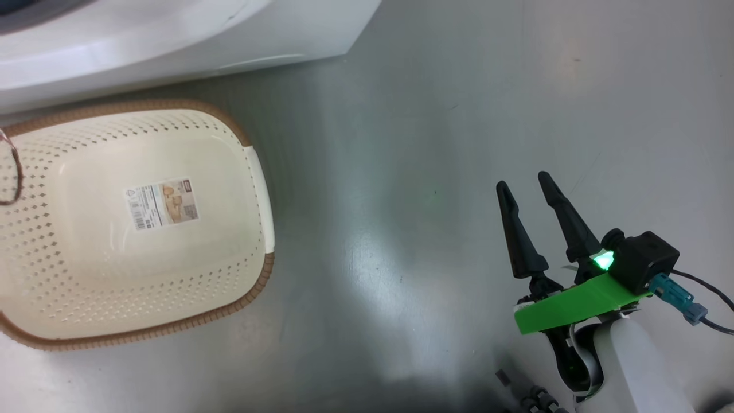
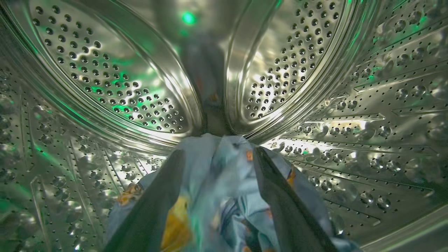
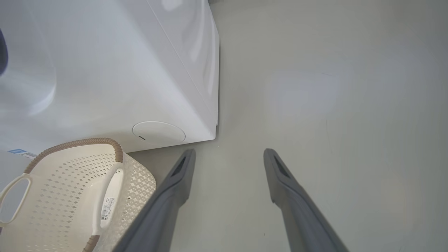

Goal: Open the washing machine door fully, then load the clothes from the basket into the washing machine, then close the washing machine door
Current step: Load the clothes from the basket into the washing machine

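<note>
Already the basket (image 1: 252, 143) sits empty on the floor (image 1: 401, 172) beside the washing machine (image 1: 172, 34), and the right pincer (image 1: 524, 181) hangs wide open over bare floor, holding nothing. From the left wrist, the clothes (image 2: 217, 182) lie in the steel drum (image 2: 105, 77) between the parted fingers of the left pincer (image 2: 220, 152) — slack, not clamped. From the right wrist, the same open fingers — only closing the door seems left.

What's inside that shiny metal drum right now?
A light blue printed garment is in the drum, between the left hand's open fingers. The drum floor beneath the cloth is covered.
</note>
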